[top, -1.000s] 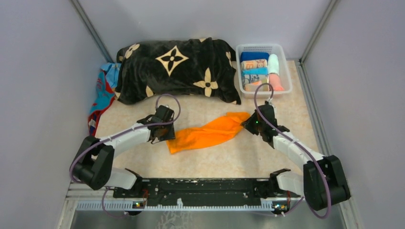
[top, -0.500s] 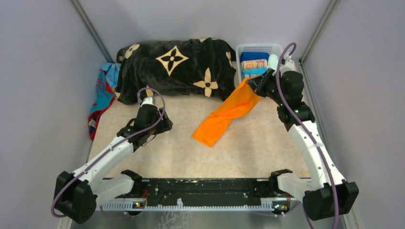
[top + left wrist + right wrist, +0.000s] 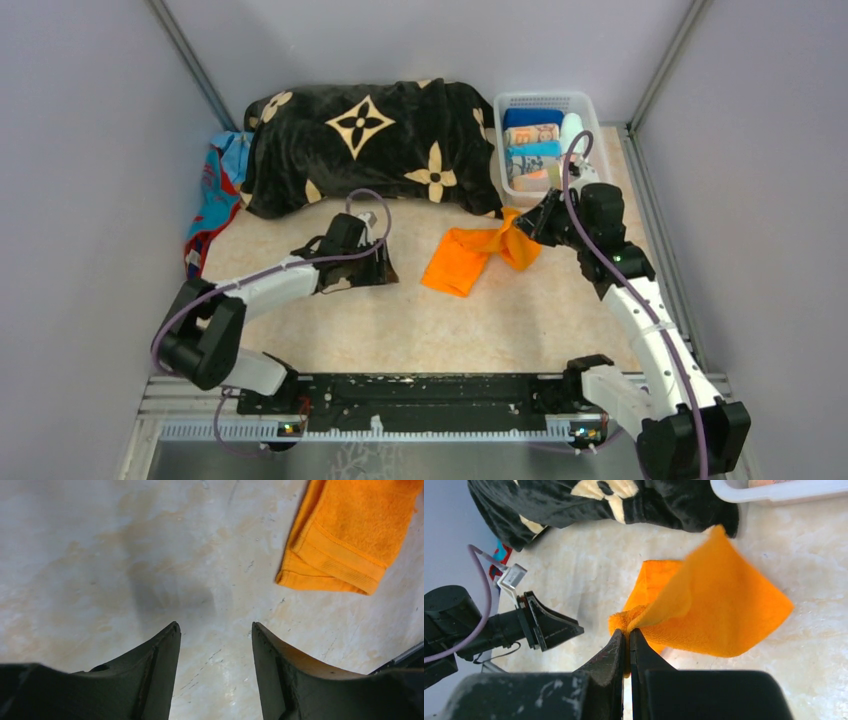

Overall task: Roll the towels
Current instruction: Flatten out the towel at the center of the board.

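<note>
Beige marbled table (image 3: 300, 310) is filling the overhead view, with grey walls closing it in. At its far edge a black blanket (image 3: 370, 150) is lying in a heap. A patterned towel (image 3: 213, 200) is showing at the blanket's left end, unrolled. A basket (image 3: 593, 105) at its right end is holding several rolled towels (image 3: 532, 135). So I am judging part of the job done, with at least two cloths left to roll. Between my arms the orange towel (image 3: 462, 262) is lying crumpled and folded over itself, not flat. My right gripper (image 3: 528, 230) is pinching its far right end and lifting that end off the table. My left gripper (image 3: 383, 268) is hovering just left of the cloth, touching nothing.

Through my left wrist camera, my fingers are standing apart with only bare table between them. A hemmed, doubled edge of the orange towel is showing at the upper right, apart from them.

Through my right wrist camera, my jaws are pressing together on a bunched edge of the orange towel. The rest is hanging down from them, with its far end lying on the table. None of it is rolled yet, and I am judging that it needs spreading flat first.
</note>
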{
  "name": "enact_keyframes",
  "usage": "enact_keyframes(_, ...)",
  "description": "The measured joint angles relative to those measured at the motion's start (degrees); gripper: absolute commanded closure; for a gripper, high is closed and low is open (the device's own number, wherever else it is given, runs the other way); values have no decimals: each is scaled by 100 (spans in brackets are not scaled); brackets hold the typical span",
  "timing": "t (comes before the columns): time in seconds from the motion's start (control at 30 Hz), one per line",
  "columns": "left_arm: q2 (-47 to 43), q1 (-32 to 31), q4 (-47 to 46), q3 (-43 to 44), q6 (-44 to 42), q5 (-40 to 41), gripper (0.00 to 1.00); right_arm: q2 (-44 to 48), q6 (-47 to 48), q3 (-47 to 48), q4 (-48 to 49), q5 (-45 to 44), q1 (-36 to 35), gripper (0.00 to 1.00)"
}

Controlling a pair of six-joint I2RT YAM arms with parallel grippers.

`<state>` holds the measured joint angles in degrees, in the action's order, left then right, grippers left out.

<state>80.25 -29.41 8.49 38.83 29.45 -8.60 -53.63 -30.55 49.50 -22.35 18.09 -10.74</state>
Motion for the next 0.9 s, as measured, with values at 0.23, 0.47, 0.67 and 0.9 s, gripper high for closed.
enact_keyframes(0.23, 916, -778, -68, 732, -208, -22, 49, 33, 166, 9, -13, -286, 0, 100)
enact_keyframes(0.47, 1679, -1248, -31, 1357, -258, 369, 51, 48, 210, 9, -11, -409, 0, 100)
enact_keyframes(0.67, 2065, -1534, 221, 1893, -330, 942, 53, 48, 238, 9, -9, -411, 0, 100)
enact_keyframes(0.9, 2332, -1943, 824, 2363, -426, 1683, 55, 48, 286, 9, -9, -450, 0, 100)
